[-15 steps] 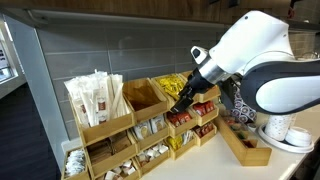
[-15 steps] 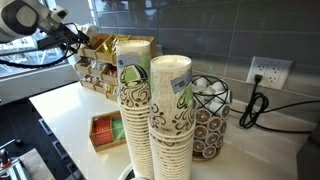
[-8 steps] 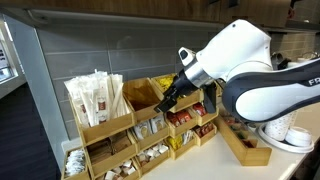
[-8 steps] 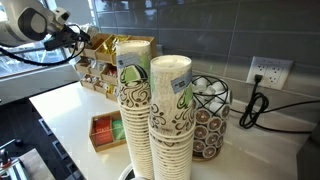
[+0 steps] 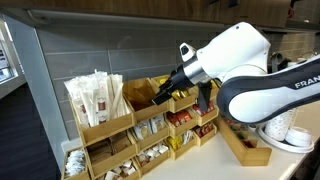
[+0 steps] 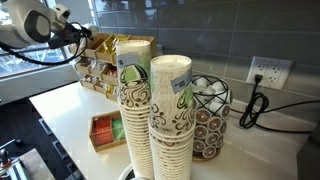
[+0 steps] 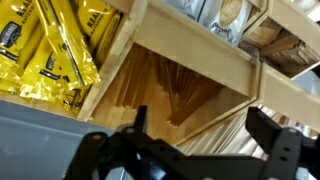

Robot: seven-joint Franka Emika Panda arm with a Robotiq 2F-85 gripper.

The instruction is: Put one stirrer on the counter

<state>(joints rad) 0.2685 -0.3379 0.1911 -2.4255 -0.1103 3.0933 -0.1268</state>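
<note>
— Where are the wooden stirrers?
— Bundled in a bin of the rack at the table's back corner; my end effector hangs spread just before them.
— Grip?
— Light, thin, probably snappable and slick; I'd pinch one exposed tip.

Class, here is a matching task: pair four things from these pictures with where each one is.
1 paper cups
2 yellow packets
3 power outlet
4 gripper

a on the tiled wall
b facing the bin of stirrers
c in tall stacks nearest the camera
d in the bin beside the stirrers

Pairs: 1-c, 2-d, 3-a, 4-b
</note>
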